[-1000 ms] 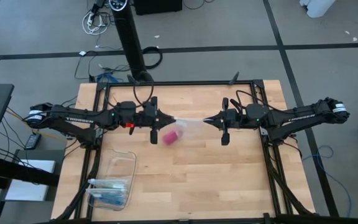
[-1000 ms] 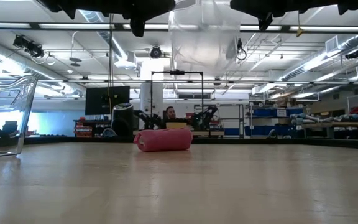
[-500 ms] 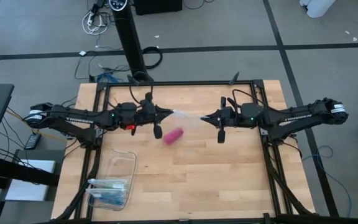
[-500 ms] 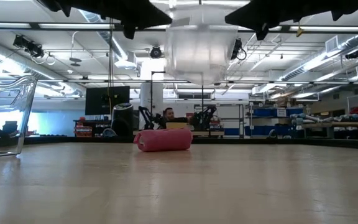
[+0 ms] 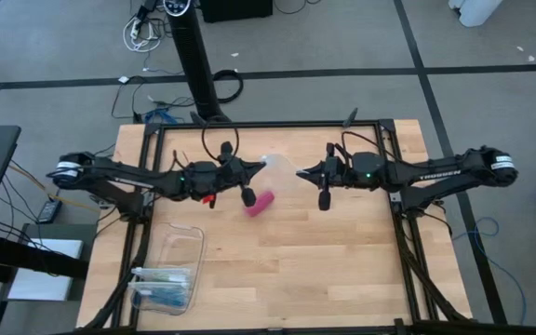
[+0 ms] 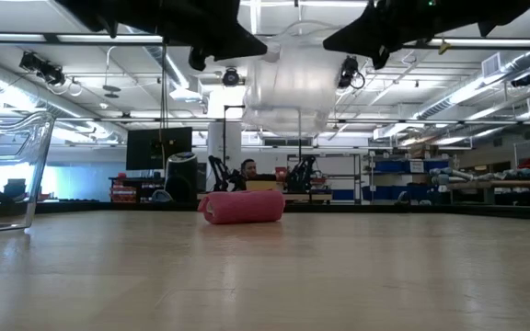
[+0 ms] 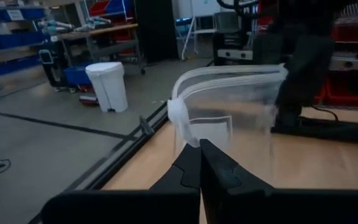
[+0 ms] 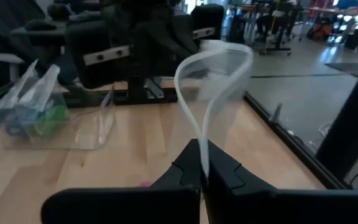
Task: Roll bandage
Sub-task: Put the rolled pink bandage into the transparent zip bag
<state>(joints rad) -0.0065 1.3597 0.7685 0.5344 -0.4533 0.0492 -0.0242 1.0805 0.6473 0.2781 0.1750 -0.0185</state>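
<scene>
The magenta-pink bandage (image 5: 259, 202) lies as a small roll on its side on the wooden table, also in the low view (image 6: 242, 206), and no gripper touches it. Above it a clear plastic bag (image 5: 278, 168) hangs between my two grippers, also in the low view (image 6: 288, 87). My left gripper (image 5: 261, 166) is shut on the bag's left end. My right gripper (image 5: 298, 173) is shut on its right end. Both are well above the table, just far of the roll. My left gripper pinches the bag's thick rim (image 7: 182, 127) between its two shut fingers, coming level from the table's left. The bag is lifted clear and bulges slack away from the fingertips. My right gripper pinches the bag's rim (image 8: 199, 138) between its two shut fingers, coming level from the table's right. The rim curves away from the fingers in an open loop, clear of the table.
A clear plastic box (image 5: 170, 270) with blue contents stands at the table's near left, also in the low view (image 6: 7, 170) and the right wrist view (image 8: 55, 118). A black frame (image 5: 394, 233) runs round the table. Bare wood lies near and right of the roll.
Both grippers have come toward each other and a little toward the far edge, each turning about its wrist. The bag, first drawn out flat between them, has gone slack and bulged open. The bandage roll has stayed where it was on the table.
</scene>
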